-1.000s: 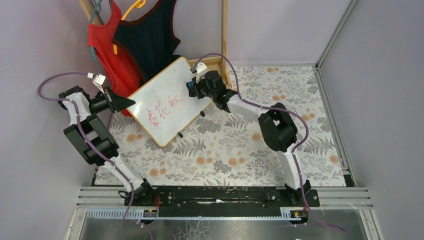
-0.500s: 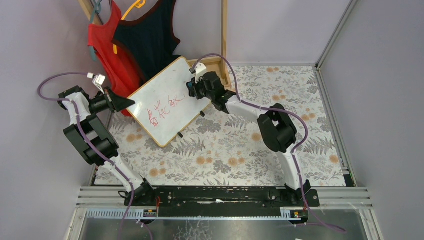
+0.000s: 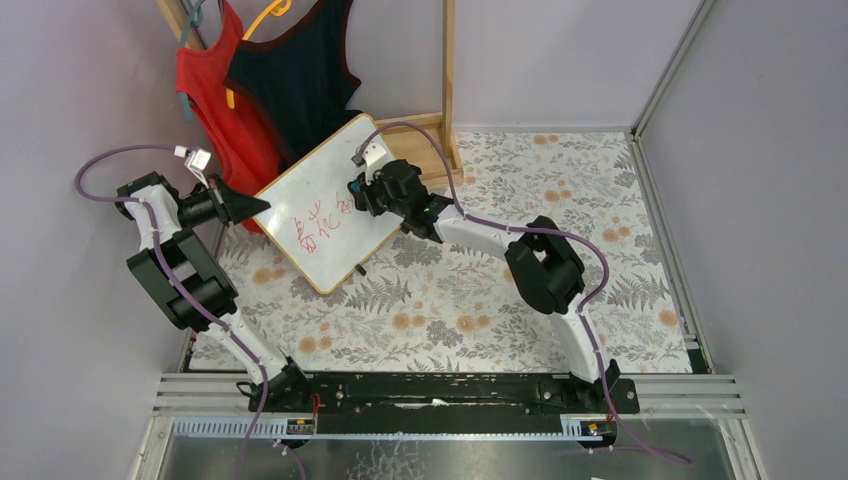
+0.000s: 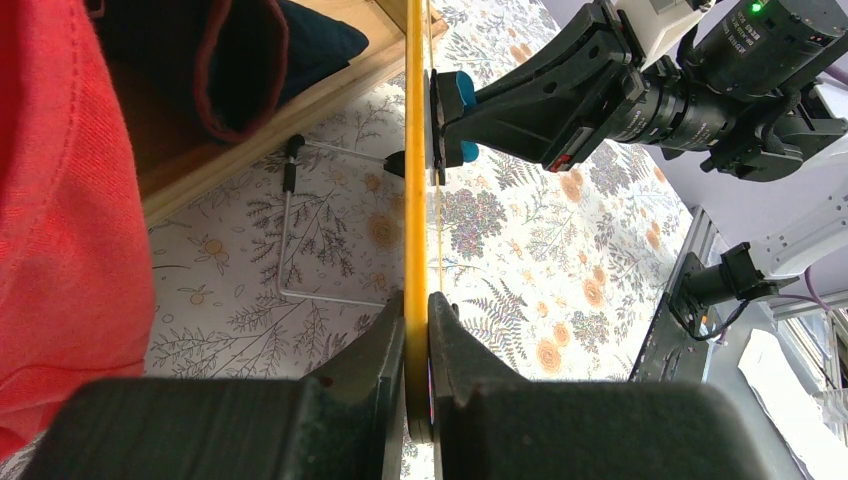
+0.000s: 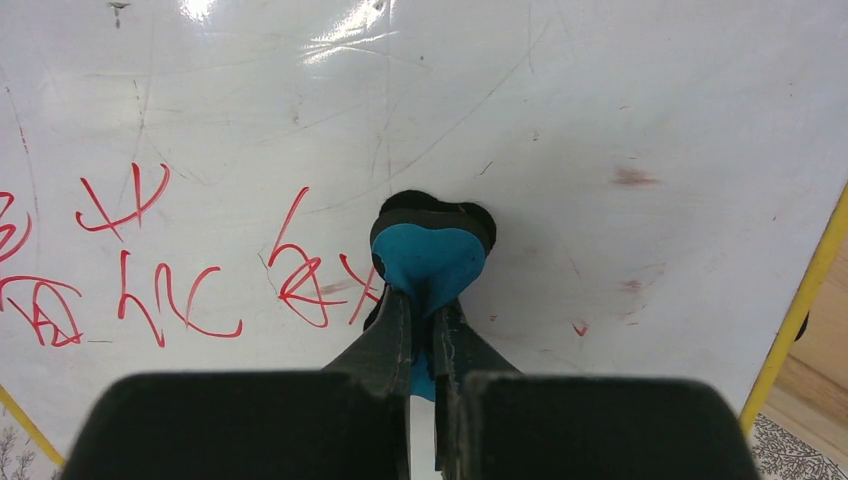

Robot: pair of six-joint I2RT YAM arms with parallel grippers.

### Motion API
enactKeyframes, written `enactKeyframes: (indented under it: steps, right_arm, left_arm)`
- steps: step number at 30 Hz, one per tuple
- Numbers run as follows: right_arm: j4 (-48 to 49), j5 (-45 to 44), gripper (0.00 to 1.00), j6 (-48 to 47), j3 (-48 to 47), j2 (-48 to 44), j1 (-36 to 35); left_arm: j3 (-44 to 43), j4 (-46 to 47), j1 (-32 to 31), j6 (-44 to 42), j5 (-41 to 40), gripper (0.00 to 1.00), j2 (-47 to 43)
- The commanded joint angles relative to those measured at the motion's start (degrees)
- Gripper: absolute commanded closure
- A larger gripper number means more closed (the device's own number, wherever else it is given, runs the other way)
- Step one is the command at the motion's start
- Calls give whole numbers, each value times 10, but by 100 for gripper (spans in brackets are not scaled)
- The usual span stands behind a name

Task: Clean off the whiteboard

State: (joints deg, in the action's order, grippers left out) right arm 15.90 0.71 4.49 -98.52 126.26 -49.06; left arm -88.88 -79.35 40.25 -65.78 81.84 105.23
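1. Whiteboard (image 3: 312,185): yellow-framed, stands tilted at the far-left of the table (image 3: 450,310), propped on a wire stand (image 4: 300,245). The writing face points toward the R arm. The rear faces a red top (image 3: 210,90).

2. L hand (image 4: 417,305): fingers are closed on the board's yellow frame, one finger per side, w/ the edge pinched btwn them. In the top view the grip point is at the board's left corner.

3. R hand (image 5: 422,310): clamped on a blue eraser (image 5: 430,255). The eraser's black pad is pressed flat against the white face, approx. mid-board. The R arm reaches in across the board's right edge.

4. Red writing (image 5: 150,260): sits on the left part of the face in the R wrist view. The eraser is at the right end of the characters, touching the last strokes. Right of the eraser there are faint red smudges. The upper face shows scratches & glare.

5. Bkgd: a dark navy top (image 3: 295,75) hangs beside the red top, both on hangers behind the board. A wooden post (image 3: 449,70) stands upright at the far edge, near the board's top corner.
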Motion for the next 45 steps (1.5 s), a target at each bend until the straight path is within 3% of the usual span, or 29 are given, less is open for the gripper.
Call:
enactKeyframes:
  steps: [1,10,18,39,45]
  right_arm:
    - [-15,17,100,-3,-10,-10,10]
    - [-17,31,100,14,-5,5,107]
    - [-11,42,100,16,18,-2,126]
    - [10,48,100,44,22,-10,-10]
    - [6,34,100,40,18,-12,-12]
  left_arm:
    - [13,17,-8,-26,-43,100,-3]
    - [10,17,-9,-23,-45,100,-5]
    - [9,17,-8,-23,-44,100,-2]
    - [11,17,-9,-23,-46,100,-5]
    - [13,16,-9,-22,-50,100,-7]
